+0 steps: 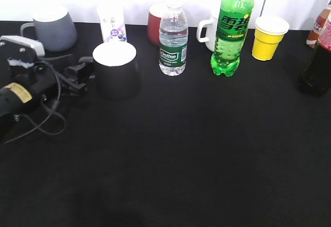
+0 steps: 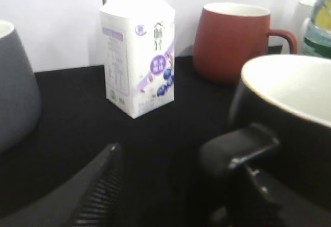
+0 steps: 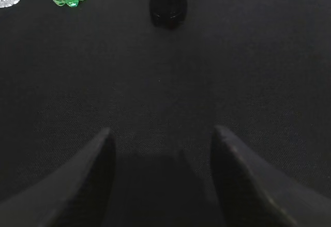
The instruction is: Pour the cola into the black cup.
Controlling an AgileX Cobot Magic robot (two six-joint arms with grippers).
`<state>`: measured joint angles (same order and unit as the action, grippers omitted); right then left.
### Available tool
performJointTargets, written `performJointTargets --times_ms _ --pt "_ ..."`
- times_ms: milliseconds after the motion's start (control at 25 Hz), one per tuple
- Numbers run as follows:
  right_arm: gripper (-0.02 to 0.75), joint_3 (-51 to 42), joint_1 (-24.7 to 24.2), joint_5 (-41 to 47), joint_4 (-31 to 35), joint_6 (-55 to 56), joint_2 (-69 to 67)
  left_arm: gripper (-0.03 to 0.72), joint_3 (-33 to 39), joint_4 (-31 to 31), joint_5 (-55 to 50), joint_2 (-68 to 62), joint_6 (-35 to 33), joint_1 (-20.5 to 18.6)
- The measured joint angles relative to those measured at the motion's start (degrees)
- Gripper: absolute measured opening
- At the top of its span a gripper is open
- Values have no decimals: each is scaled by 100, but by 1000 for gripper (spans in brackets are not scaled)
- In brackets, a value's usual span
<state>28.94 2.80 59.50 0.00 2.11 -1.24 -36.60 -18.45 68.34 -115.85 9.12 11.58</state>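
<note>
The cola (image 1: 316,64) stands at the far right edge of the black table, cut off by the frame; its dark base also shows in the right wrist view (image 3: 166,2). The black cup (image 1: 115,72), white inside, stands upright at the left. Its loop handle can just be made out. My left gripper (image 1: 85,74) is open right beside the cup's left side. In the left wrist view its right finger lies against the cup's wall (image 2: 289,129), and the cup's handle is between the fingers (image 2: 176,149). My right gripper (image 3: 163,134) is open and empty, held well above the table, well short of the cola.
Along the back stand a grey mug (image 1: 51,26), a white carton (image 1: 112,24), a dark red mug (image 1: 154,24), a small water bottle (image 1: 172,41), a white mug (image 1: 208,30), a green soda bottle (image 1: 232,28) and a yellow cup (image 1: 269,36).
</note>
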Motion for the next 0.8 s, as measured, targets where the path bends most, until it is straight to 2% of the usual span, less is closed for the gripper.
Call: performJointTargets --times_ms 120,160,240,320,360,560,800 --pt "447 0 0 0 0 0 0 451 -146 -7 76 -218 0 0" --pt "447 0 0 0 0 0 0 423 -150 -19 76 -260 0 0" --pt "447 0 0 0 0 0 0 286 -156 -53 76 -265 0 0" --pt "447 0 0 0 0 0 0 87 -156 -125 99 -265 7 11" --pt "447 0 0 0 0 0 0 67 -167 -93 99 -265 7 11" --pt "447 0 0 0 0 0 0 59 -205 -73 71 -272 2 11" --pt "447 0 0 0 0 -20 0 59 -205 -395 77 -272 25 2"
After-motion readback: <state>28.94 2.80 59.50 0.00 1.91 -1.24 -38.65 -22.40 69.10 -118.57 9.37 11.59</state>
